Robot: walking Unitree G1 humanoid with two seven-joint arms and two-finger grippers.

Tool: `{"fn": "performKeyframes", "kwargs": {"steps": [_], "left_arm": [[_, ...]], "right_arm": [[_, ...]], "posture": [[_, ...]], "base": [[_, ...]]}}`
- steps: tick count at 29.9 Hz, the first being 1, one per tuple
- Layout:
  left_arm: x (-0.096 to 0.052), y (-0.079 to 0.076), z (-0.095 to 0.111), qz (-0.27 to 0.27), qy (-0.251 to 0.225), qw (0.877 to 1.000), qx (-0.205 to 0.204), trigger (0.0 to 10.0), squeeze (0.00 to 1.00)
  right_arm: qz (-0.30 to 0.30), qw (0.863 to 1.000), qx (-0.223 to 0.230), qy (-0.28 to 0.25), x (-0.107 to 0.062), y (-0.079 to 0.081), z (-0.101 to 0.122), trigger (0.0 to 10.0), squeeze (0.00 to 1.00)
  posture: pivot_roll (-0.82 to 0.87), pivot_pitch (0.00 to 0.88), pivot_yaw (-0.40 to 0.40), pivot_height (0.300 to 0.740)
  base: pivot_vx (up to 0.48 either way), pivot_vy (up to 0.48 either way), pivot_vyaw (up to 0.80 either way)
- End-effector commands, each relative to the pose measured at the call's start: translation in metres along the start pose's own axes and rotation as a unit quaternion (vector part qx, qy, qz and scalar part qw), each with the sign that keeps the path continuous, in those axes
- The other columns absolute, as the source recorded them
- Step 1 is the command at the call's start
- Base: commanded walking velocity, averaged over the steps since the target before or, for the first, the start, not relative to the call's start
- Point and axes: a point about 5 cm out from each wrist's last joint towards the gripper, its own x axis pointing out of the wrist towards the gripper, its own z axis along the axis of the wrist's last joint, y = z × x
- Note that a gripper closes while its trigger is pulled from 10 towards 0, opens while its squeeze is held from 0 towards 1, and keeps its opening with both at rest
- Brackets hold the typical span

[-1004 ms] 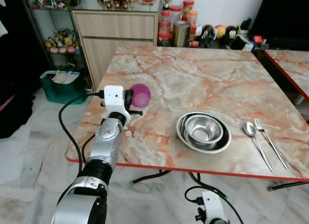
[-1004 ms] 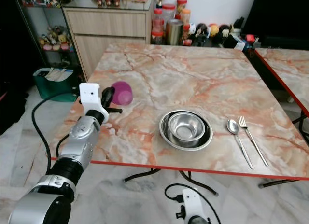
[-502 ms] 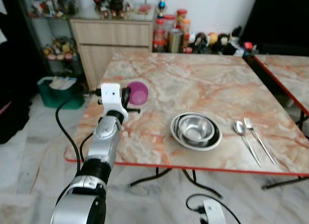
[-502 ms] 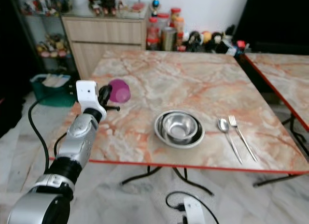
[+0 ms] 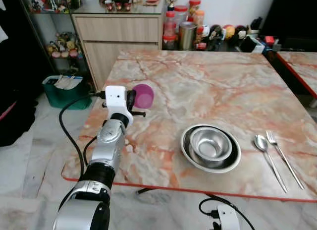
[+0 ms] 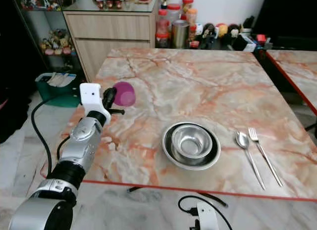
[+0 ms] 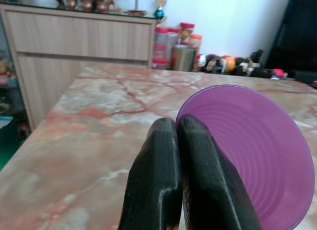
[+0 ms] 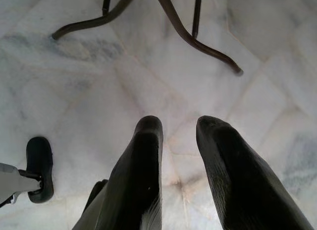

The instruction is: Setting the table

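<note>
Meanwhile, the left gripper (image 7: 178, 155), fingers pinched on the rim of a purple cup (image 5: 144, 95), holds it over the marble table's (image 5: 208, 86) left edge as a second ago, still unplaced beside the nested steel bowls (image 5: 210, 146), spoon (image 5: 261, 143) and fork (image 5: 277, 143).

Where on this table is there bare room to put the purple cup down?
Bare marble lies between the left hand holding the purple cup and the steel bowls, and across the table's far half. Beside the bowls, the spoon and fork crowd the near right corner.
</note>
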Motion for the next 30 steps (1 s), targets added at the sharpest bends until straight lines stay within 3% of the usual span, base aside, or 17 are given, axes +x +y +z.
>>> {"fn": "performKeyframes", "kwargs": {"steps": [1, 15, 20, 24, 30], "left_arm": [[0.002, 0.0, 0.009, -0.004, -0.015, 1.0, 0.006, 10.0, 0.0], [0.003, 0.003, 0.012, -0.008, -0.011, 1.0, 0.003, 10.0, 0.0], [0.006, 0.003, 0.012, -0.018, 0.022, 1.0, 0.012, 10.0, 0.0], [0.015, 0.0, 0.014, -0.036, 0.101, 0.994, -0.002, 10.0, 0.0], [0.022, 0.001, 0.021, -0.021, 0.115, 0.993, 0.03, 10.0, 0.0]], "right_arm": [[0.0, 1.0, 0.006, -0.004, 0.001, 0.001, 0.003, 10.0, 0.0], [0.015, 1.0, 0.0, 0.002, 0.001, 0.012, 0.002, 10.0, 0.0], [0.016, 1.0, 0.0, 0.004, 0.001, 0.012, 0.0, 10.0, 0.0], [0.016, 1.0, 0.0, 0.005, 0.0, 0.013, 0.0, 10.0, 0.0], [0.019, 1.0, 0.0, 0.005, 0.001, 0.014, 0.0, 10.0, 0.0]], "posture": [[-0.01, 0.0, -0.017, 0.74], [0.0, 0.0, -0.017, 0.74], [0.0, 0.0, -0.014, 0.74], [0.0, 0.0, -0.011, 0.74], [0.0, 0.0, -0.006, 0.74]], "base": [[0.319, 0.0, 0.0], [0.023, 0.0, 0.0], [0.0, 0.0, 0.0], [0.0, 0.0, 0.0], [0.0, 0.0, 0.0]]}}
